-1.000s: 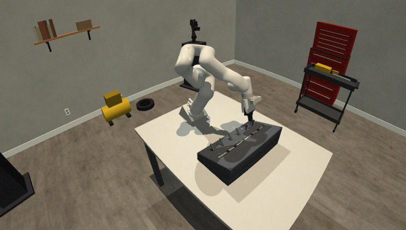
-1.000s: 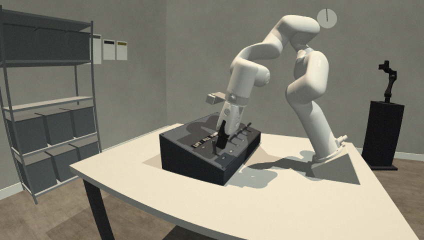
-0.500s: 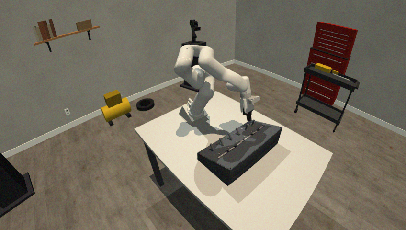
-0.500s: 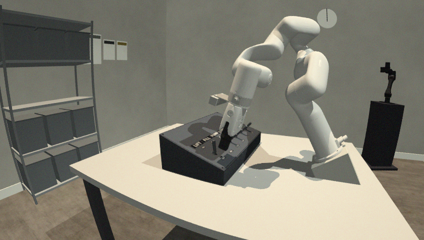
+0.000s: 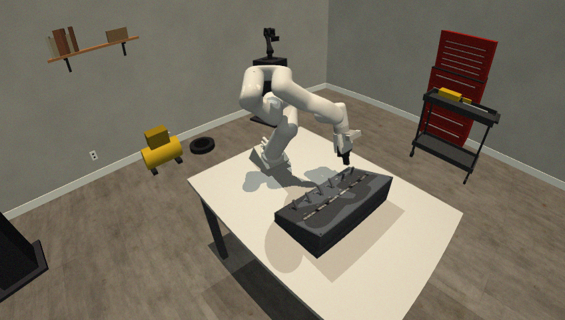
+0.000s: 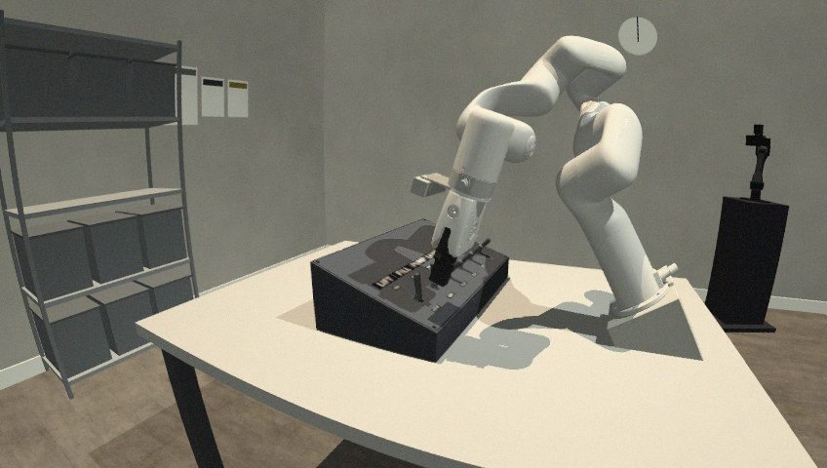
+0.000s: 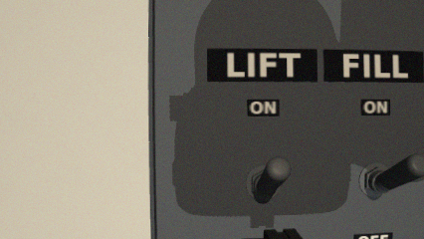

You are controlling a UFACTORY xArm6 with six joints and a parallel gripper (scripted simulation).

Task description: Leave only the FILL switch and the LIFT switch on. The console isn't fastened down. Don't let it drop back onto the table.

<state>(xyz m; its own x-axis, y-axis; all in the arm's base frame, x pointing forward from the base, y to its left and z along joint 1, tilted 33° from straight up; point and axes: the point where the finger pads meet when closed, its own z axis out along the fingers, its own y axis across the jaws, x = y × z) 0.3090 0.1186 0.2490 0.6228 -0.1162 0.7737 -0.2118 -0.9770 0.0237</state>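
A dark console (image 5: 334,210) lies on the white table and carries a row of several toggle levers. It also shows in the exterior view (image 6: 406,290). In the wrist view the LIFT label (image 7: 262,65) and the FILL label (image 7: 374,65) each stand above an ON mark. The LIFT lever (image 7: 269,179) is the end one by the console's edge, and its tip leans a little toward ON. The FILL lever (image 7: 393,176) beside it leans off to the right. My gripper (image 5: 345,160) is shut and empty. Its fingertips (image 7: 279,234) hang just on the OFF side of the LIFT lever.
The arm's base (image 5: 273,158) stands at the table's far corner. Off the table are a black cart (image 5: 456,131) before a red tool chest (image 5: 462,79), a yellow compressor (image 5: 160,149), and a metal shelf with bins (image 6: 93,220).
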